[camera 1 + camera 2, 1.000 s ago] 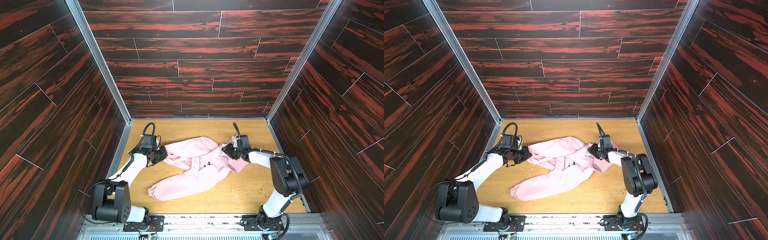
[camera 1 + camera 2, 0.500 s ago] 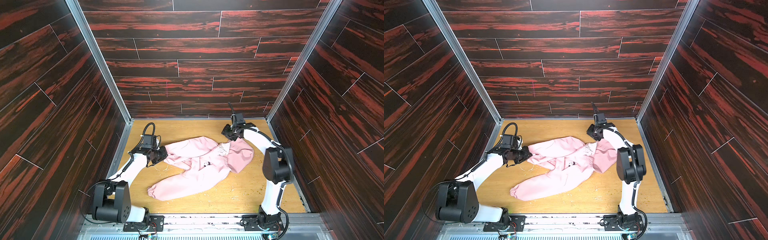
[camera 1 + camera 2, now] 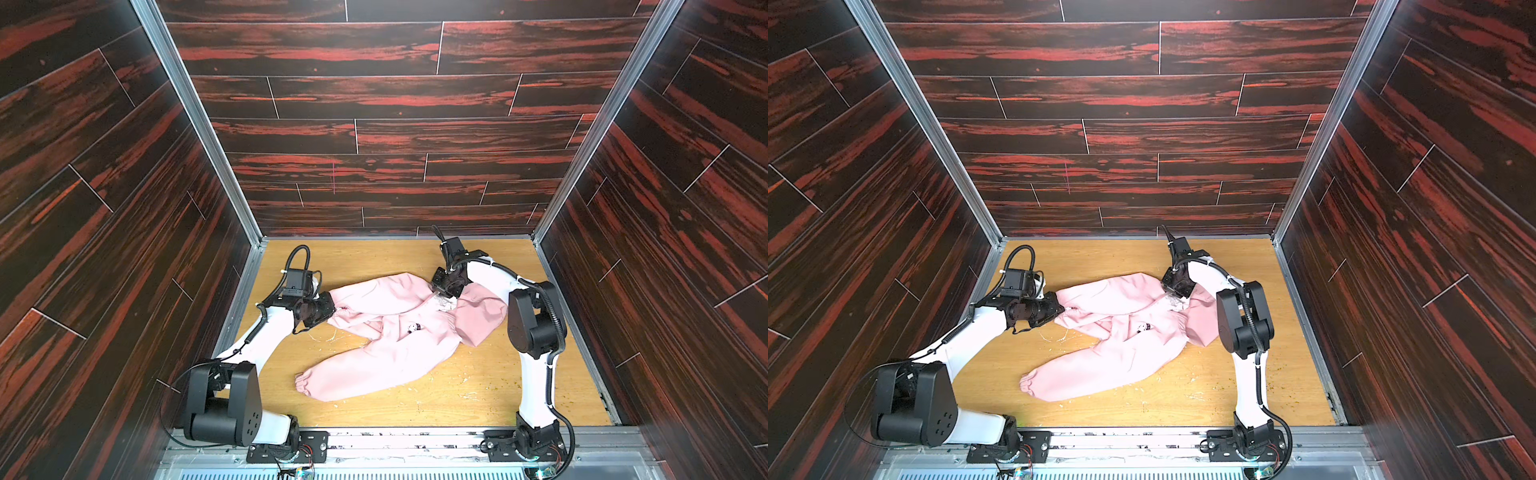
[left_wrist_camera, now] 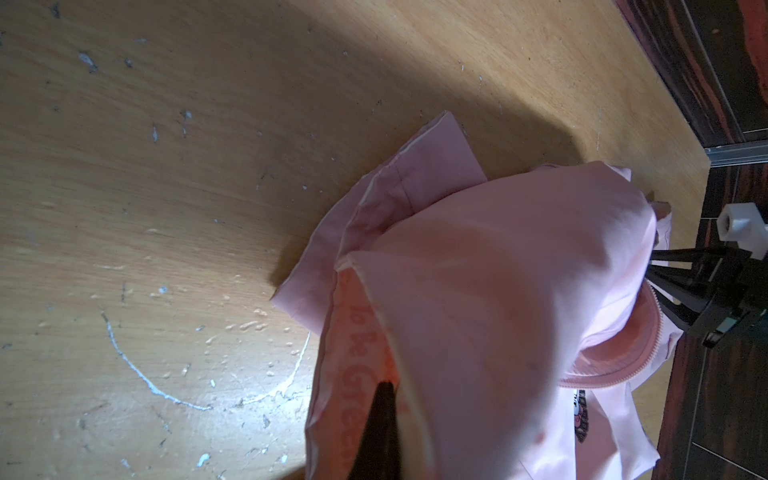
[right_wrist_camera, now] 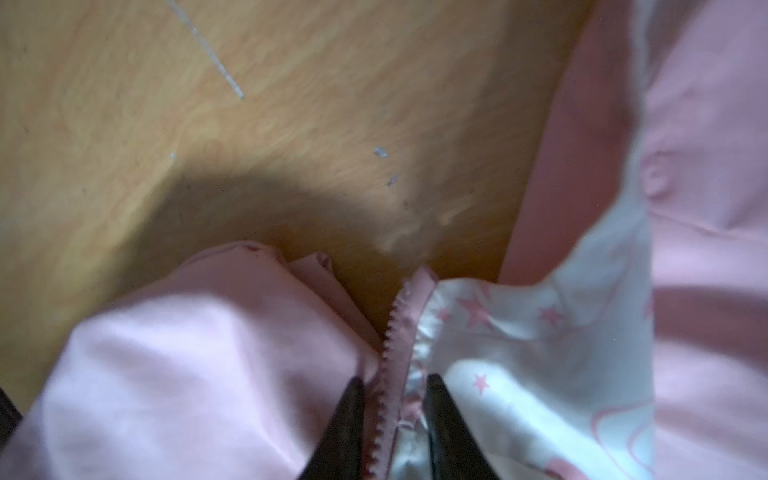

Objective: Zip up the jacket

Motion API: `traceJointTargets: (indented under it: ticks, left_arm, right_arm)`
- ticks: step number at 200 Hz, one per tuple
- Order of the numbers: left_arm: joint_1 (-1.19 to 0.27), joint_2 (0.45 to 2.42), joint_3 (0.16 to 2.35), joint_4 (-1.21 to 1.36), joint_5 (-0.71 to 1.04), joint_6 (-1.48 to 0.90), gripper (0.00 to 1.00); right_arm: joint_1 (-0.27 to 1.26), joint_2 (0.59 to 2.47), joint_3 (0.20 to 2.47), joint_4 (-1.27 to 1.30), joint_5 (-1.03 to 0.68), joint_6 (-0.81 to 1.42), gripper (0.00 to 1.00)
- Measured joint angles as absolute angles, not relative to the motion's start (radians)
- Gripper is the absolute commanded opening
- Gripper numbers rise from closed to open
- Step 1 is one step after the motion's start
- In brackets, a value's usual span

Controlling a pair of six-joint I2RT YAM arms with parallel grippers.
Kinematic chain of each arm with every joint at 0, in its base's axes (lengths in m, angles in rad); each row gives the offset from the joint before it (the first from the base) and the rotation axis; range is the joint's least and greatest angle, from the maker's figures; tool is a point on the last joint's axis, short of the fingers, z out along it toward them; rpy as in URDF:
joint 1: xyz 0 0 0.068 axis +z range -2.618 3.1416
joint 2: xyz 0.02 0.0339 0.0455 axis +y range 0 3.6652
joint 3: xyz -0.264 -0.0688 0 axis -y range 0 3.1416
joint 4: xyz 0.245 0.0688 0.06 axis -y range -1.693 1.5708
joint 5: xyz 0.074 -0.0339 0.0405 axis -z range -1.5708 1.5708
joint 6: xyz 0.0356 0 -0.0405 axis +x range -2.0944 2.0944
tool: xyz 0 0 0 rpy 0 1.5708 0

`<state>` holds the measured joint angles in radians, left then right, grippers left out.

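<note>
my left pincer (image 3: 329, 309): clamped on the jacket (image 3: 399, 332) edge | my right pincer (image 5: 395, 379): fingers astride the zipper teeth (image 5: 388, 332) by the star-print lining, cannot tell if pinching

jacket (image 3: 395, 332) sprawled mid-table, bare table (image 3: 478, 399) in front, walls (image 3: 374, 124) close
</note>
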<state>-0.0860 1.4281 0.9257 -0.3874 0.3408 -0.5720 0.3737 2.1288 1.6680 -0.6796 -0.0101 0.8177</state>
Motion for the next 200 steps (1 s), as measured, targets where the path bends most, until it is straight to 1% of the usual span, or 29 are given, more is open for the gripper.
traceJointTargets:
  ticks: [17, 25, 46, 90, 123, 177, 200]
  left_arm:
    - [-0.086, 1.427, 0.925, -0.387, 0.341, -0.572, 0.00]
    - [-0.086, 1.426, 0.925, -0.387, 0.341, -0.572, 0.00]
    - [-0.086, 1.425, 0.924, -0.386, 0.341, -0.572, 0.00]
    - [-0.086, 1.425, 0.923, -0.382, 0.341, -0.572, 0.00]
    - [-0.086, 1.425, 0.923, -0.379, 0.340, -0.572, 0.00]
    - [-0.086, 1.425, 0.931, -0.373, 0.344, -0.572, 0.00]
    - [-0.083, 1.425, 0.954, -0.369, 0.350, -0.572, 0.00]
  right_arm:
    - [0.372, 2.129, 1.657, -0.679, -0.006, 0.828, 0.11]
    - [0.372, 2.129, 1.654, -0.678, -0.006, 0.827, 0.06]
    - [0.372, 2.128, 1.652, -0.673, -0.001, 0.828, 0.00]
    - [0.368, 2.120, 1.650, -0.666, 0.016, 0.827, 0.00]
    - [0.350, 2.043, 1.621, -0.623, 0.012, 0.810, 0.00]
    - [0.257, 1.808, 1.495, -0.375, -0.071, 0.755, 0.00]
    - [0.253, 1.731, 1.381, -0.241, -0.096, 0.724, 0.00]
